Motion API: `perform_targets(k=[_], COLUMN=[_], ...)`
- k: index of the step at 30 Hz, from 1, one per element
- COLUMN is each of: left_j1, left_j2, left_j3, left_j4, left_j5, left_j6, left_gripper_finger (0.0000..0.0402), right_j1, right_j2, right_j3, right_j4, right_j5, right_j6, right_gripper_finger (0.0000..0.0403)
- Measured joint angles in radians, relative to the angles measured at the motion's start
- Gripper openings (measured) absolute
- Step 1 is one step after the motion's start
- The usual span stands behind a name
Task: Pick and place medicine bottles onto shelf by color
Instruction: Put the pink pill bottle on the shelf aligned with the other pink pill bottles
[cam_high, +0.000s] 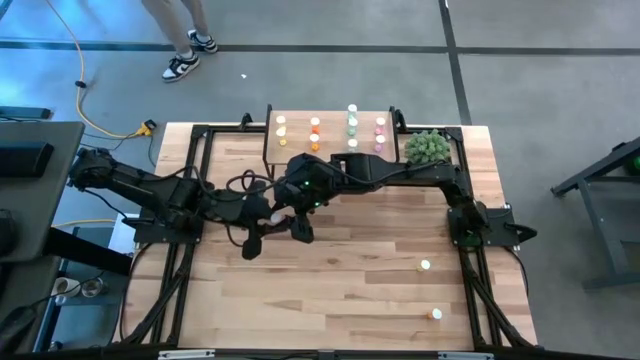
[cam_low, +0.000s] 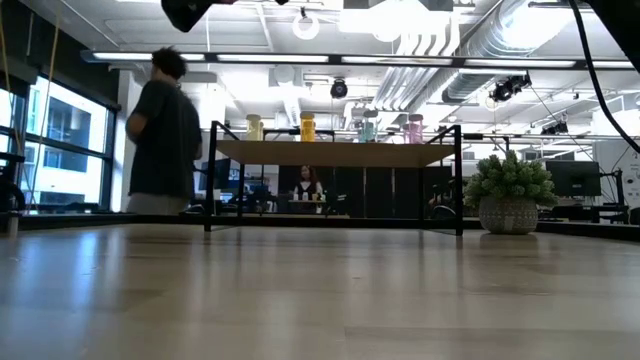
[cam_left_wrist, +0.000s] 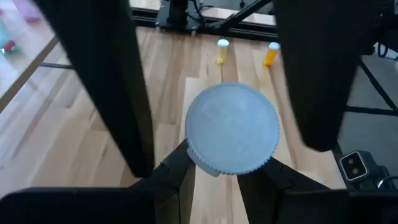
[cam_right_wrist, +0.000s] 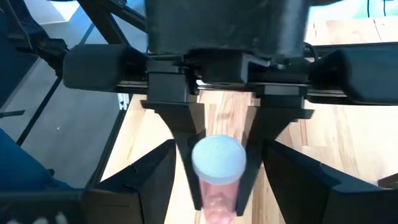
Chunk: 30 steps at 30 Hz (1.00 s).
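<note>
My left gripper (cam_high: 266, 214) is shut on a pink medicine bottle with a white cap (cam_right_wrist: 217, 163) above the table's middle. My right gripper (cam_right_wrist: 221, 190) is open and faces the left one. Its fingers (cam_left_wrist: 99, 81) stand wide on either side of the bottle, apart from it. The shelf (cam_high: 330, 150) stands at the far edge. It carries bottles in columns: yellow (cam_high: 281, 125), orange (cam_high: 315, 131), green (cam_high: 352, 124) and pink (cam_high: 380, 130). A yellow bottle (cam_high: 425, 265) and an orange one (cam_high: 437, 314) lie on the tabletop at the near right. My left gripper pinches the pink bottle between its two fingers (cam_left_wrist: 177, 174), which meet it below the cap on both sides. The bottle lies along the fingers, its cap top turned toward the left wrist. It is lifted clear of the table.
A green plant ball in a pot (cam_high: 427, 147) stands just right of the shelf. A person (cam_low: 165, 135) stands beyond the table's far left. Both arms cross over the table's middle. Bare wood lies toward the near edge, with the two loose bottles (cam_left_wrist: 222, 50) (cam_left_wrist: 272, 54) there.
</note>
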Motion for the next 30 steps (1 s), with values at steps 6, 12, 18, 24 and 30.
perform_targets(k=[6,12,18,24,30], left_j1=[0.000,0.000,0.000,0.000,0.000], left_j2=[0.000,0.000,0.000,0.000,0.000], left_j3=[0.000,0.000,0.000,0.000,0.000], left_j4=[0.001,0.001,0.002,0.002,0.002], left_j5=[-0.005,-0.008,-0.031,-0.030,-0.031], left_j6=[-0.009,-0.018,-0.019,-0.025,-0.026], left_gripper_finger=[0.0092,0.0092,0.0092,0.0092,0.0092], right_j1=[-0.001,-0.001,-0.002,-0.002,-0.007], right_j2=[0.000,0.000,0.000,0.000,0.000], right_j3=[0.000,0.000,0.000,0.000,0.000], right_j4=[-0.006,-0.008,-0.014,-0.015,-0.016], right_j5=[0.001,0.001,-0.002,-0.002,-0.006], right_j6=[0.000,0.000,0.000,0.000,0.009], right_gripper_finger=[0.0222,0.0182,0.0141,0.0119,0.0114])
